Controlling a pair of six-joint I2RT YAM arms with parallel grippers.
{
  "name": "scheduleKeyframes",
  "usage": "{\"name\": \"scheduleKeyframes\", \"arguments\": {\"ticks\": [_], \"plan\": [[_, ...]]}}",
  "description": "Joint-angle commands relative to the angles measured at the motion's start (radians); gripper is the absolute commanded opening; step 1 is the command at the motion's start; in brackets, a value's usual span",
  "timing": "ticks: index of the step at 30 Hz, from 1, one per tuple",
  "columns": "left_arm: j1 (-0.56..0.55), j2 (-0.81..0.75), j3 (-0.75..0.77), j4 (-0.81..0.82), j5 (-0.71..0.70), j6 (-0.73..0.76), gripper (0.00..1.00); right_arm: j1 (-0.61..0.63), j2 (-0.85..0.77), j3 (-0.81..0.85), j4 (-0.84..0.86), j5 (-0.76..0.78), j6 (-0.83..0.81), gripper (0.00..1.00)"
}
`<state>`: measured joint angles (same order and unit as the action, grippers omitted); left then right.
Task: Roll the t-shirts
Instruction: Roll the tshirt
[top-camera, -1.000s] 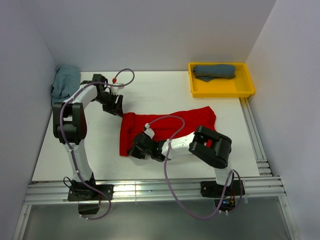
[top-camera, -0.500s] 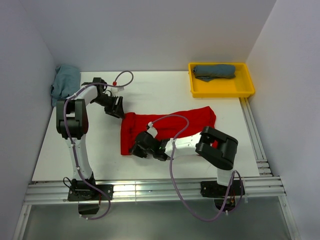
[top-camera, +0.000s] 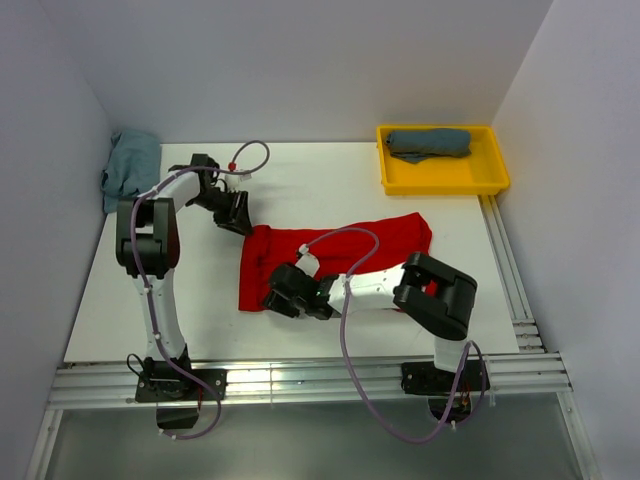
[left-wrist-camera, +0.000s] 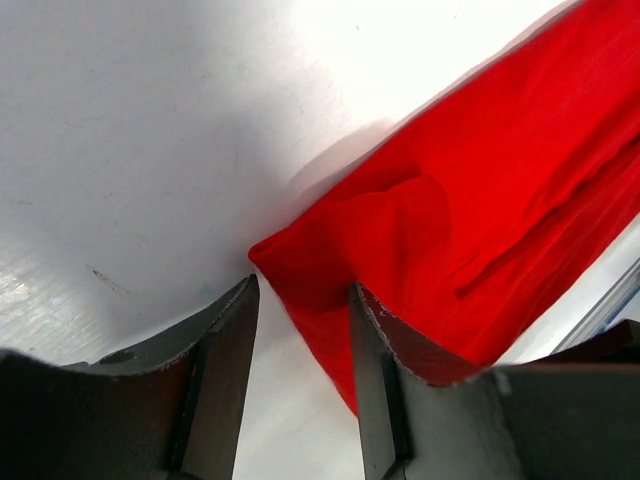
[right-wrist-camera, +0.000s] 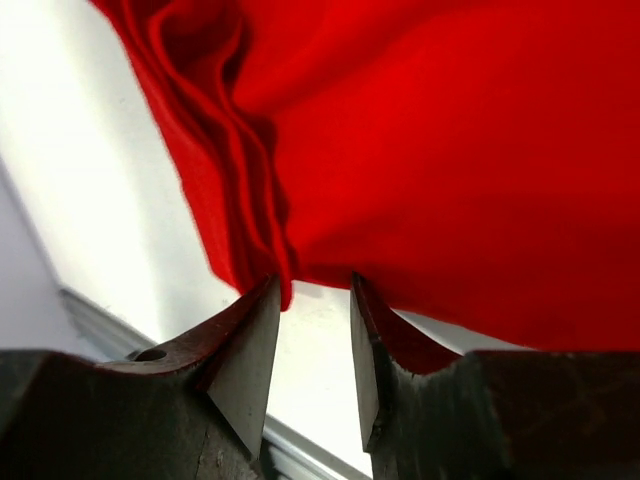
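The left gripper (left-wrist-camera: 302, 298) has its jaws apart with a corner of the red t-shirt (left-wrist-camera: 450, 230) lying between their tips, while the right gripper (right-wrist-camera: 312, 287), jaws also apart and clamping nothing, has the shirt's bunched edge right at one tip

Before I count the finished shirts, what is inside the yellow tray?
One bundled blue-grey shirt lies in the tray, toward its far side. The near floor is bare. Anything beneath the shirt is covered.
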<state>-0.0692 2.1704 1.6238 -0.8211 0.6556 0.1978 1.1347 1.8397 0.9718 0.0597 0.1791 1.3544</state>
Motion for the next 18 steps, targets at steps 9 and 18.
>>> {"name": "scheduleKeyframes", "arguments": {"ticks": [9,18], "plan": [[0.009,-0.084,0.077,0.039,-0.033,-0.087,0.56,0.028,0.022,0.501,-0.507,0.301,-0.214,0.42],[0.127,-0.077,0.195,0.045,-0.022,-0.234,0.57,-0.001,0.360,0.967,-0.707,0.401,-0.429,0.41]]}}
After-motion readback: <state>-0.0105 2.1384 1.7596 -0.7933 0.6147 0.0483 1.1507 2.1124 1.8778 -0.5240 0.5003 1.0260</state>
